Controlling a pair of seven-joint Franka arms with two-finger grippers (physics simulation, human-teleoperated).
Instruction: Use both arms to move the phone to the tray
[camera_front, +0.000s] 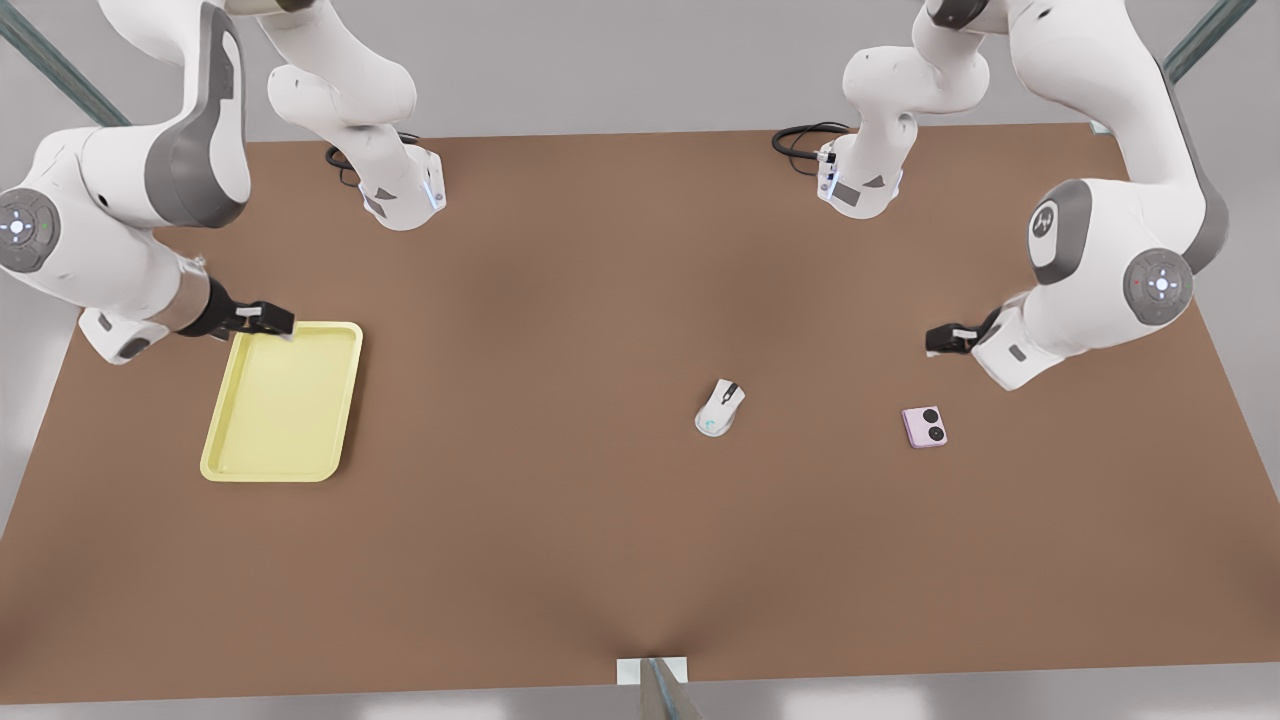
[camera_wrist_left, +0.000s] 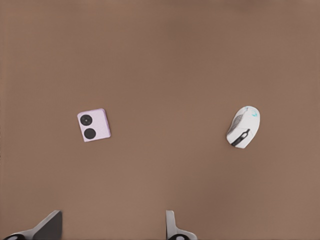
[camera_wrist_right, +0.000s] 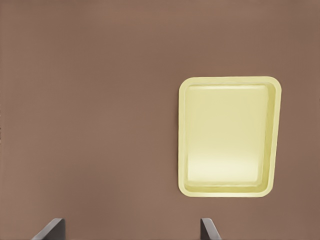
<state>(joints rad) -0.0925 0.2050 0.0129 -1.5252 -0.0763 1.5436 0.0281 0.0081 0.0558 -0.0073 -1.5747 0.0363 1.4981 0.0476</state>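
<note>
The pale pink phone (camera_front: 924, 427) (camera_wrist_left: 94, 125) lies flat on the brown table at the front view's right, its two black circles facing up. My left gripper (camera_front: 945, 340) (camera_wrist_left: 112, 227) hovers above the table just behind the phone, open and holding nothing. The pale yellow tray (camera_front: 285, 400) (camera_wrist_right: 225, 135) sits at the front view's left with nothing in it. Over the tray's far corner my right gripper (camera_front: 265, 320) (camera_wrist_right: 130, 229) hangs open and holds nothing.
A white computer mouse (camera_front: 720, 407) (camera_wrist_left: 243, 127) lies between phone and tray, nearer the phone. Both arm bases (camera_front: 405, 190) (camera_front: 860, 180) stand at the table's back edge with black cables beside them. A metal post (camera_front: 655, 690) rises at the front edge.
</note>
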